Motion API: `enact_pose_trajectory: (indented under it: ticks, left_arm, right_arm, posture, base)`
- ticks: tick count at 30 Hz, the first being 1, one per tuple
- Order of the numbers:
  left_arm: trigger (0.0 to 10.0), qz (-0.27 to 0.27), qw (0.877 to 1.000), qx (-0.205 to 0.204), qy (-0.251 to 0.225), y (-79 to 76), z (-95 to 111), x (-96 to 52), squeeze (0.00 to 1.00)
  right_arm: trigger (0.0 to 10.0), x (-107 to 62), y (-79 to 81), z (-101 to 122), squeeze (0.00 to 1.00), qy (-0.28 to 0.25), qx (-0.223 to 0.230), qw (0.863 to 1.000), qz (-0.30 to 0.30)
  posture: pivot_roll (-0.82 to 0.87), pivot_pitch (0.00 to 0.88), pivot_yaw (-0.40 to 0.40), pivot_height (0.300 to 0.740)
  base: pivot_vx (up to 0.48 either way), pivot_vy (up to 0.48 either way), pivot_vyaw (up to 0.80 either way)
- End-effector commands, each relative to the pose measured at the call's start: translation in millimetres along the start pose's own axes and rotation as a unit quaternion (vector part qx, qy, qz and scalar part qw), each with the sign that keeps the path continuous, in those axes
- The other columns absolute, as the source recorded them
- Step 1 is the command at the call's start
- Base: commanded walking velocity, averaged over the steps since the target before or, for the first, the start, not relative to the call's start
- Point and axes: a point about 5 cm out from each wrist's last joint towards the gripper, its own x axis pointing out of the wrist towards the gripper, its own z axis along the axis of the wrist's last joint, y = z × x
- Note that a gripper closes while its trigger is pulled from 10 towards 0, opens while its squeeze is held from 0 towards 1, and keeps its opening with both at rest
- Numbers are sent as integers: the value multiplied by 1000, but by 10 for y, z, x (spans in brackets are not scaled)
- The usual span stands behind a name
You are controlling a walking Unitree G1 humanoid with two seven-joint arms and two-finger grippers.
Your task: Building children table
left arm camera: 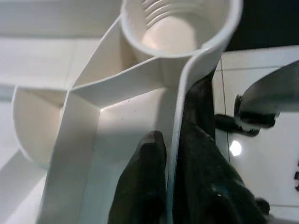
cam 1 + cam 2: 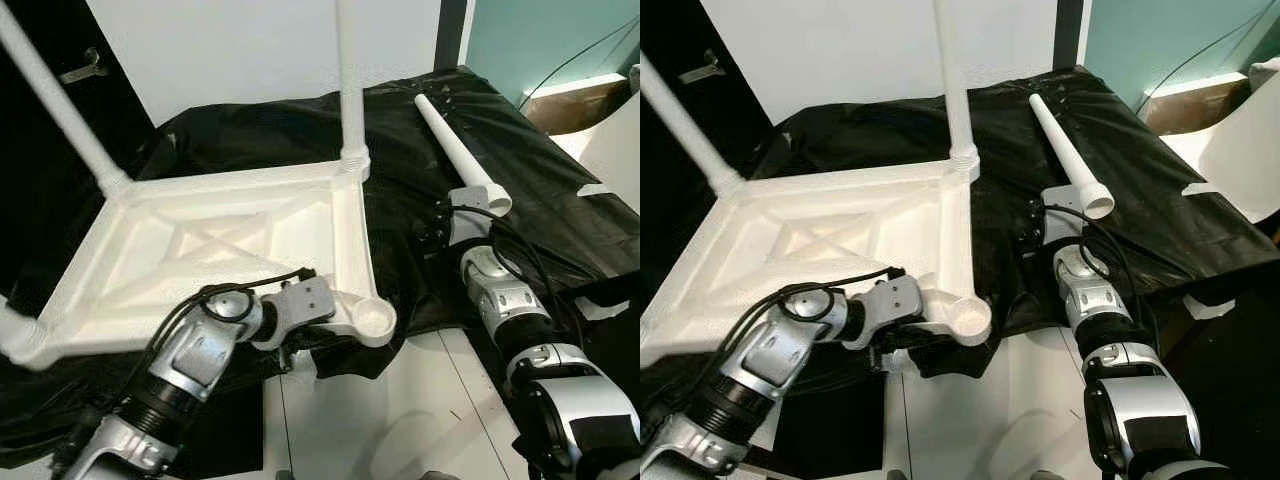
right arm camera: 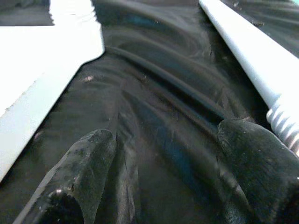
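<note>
A white plastic tabletop (image 2: 215, 245) lies upside down on a black sheet, with legs (image 2: 350, 80) screwed into its far corners. Its near right corner socket (image 2: 376, 320) is empty and shows threads inside (image 1: 175, 21). My left gripper (image 1: 170, 154) is shut on the tabletop's rim wall just left of that socket, one finger inside the rim and one outside. A loose white leg (image 2: 458, 150) lies on the sheet at the right, threaded end toward me. My right gripper (image 3: 163, 163) is open, low over the sheet, right beside the leg's threaded end (image 3: 285, 126).
The black sheet (image 2: 520, 130) covers the work surface. White floor tiles (image 2: 400, 400) lie below its near edge. A cardboard box (image 2: 575, 100) and a white panel stand at the far right. A white wall stands behind.
</note>
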Motion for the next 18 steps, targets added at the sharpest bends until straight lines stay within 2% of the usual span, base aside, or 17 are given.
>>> enact_pose_trajectory:
  ticks: [1, 2, 3, 4, 5, 7, 8, 10, 11, 12, 13, 16, 17, 18]
  left_arm:
    - [0, 105, 994, -31, 19, 45, -115, 41, 0]
    - [0, 108, 994, -28, 11, 35, -68, 79, 0]
    - [3333, 115, 993, -25, 4, 33, -17, 120, 0]
    - [3333, 120, 993, -17, -1, 30, 28, 153, 0]
    - [8824, 125, 992, -12, -5, 23, 70, 189, 0]
    - [8824, 128, 992, -10, -6, 19, 92, 209, 0]
    - [10000, 130, 991, -8, -7, 16, 105, 222, 0]
    - [10000, 137, 990, 1, -18, 11, 183, 272, 0]
    - [10000, 141, 990, -4, -24, 20, 205, 282, 463]
    - [10000, 144, 989, -8, -27, 27, 217, 287, 463]
    - [10000, 150, 988, -16, -33, 46, 239, 287, 1000]
    - [10000, 163, 986, -20, -44, 82, 284, 274, 1000]
    - [10000, 176, 983, -18, -56, 122, 336, 248, 776]
    - [10000, 176, 983, -18, -56, 122, 336, 248, 776]
  right_arm:
    - [10000, 11, -26, 92, 0, -24, -4, 1000, -11]
    - [10000, 12, -56, 125, 0, -34, -7, 999, -20]
    - [10000, 12, -93, 163, 0, -45, -11, 998, -32]
    - [10000, 12, -123, 193, 0, -53, -11, 998, -41]
    - [10000, 10, -156, 229, 0, -63, -13, 997, -50]
    - [10000, 7, -175, 249, 0, -69, -13, 996, -55]
    - [10000, 6, -186, 263, 0, -72, -15, 996, -58]
    - [10000, -5, -255, 321, 0, -86, -17, 993, -82]
    - [10000, -12, -285, 339, 0, -91, -20, 991, -93]
    - [10000, -17, -303, 349, 0, -94, -22, 990, -99]
    - [10000, -25, -331, 351, 0, -96, -20, 989, -109]
    - [10000, -35, -373, 352, 0, -97, -18, 987, -123]
    - [10000, -53, -429, 361, 0, -102, -22, 984, -145]
    - [10000, -53, -429, 361, 0, -102, -22, 984, -145]
  posture:
    - [5, 26, 93, 740]
    - [7, 25, 90, 740]
    - [7, 26, 90, 740]
    - [8, 25, 90, 740]
    - [8, 25, 89, 740]
    - [8, 25, 89, 740]
    - [8, 26, 90, 740]
    - [7, 27, 91, 740]
    - [7, 27, 91, 740]
    - [7, 27, 91, 740]
    - [7, 26, 92, 740]
    - [5, 24, 95, 740]
    - [4, 24, 97, 740]
    - [4, 24, 97, 740]
  base:
    - [0, 0, 0]
    - [0, 0, 0]
    - [0, 0, 0]
    - [0, 0, 0]
    - [0, 0, 0]
    - [0, 0, 0]
    - [0, 0, 0]
    - [0, 0, 0]
    - [0, 0, 0]
    - [0, 0, 0]
    - [0, 0, 0]
    - [0, 0, 0]
    - [0, 0, 0]
    - [0, 0, 0]
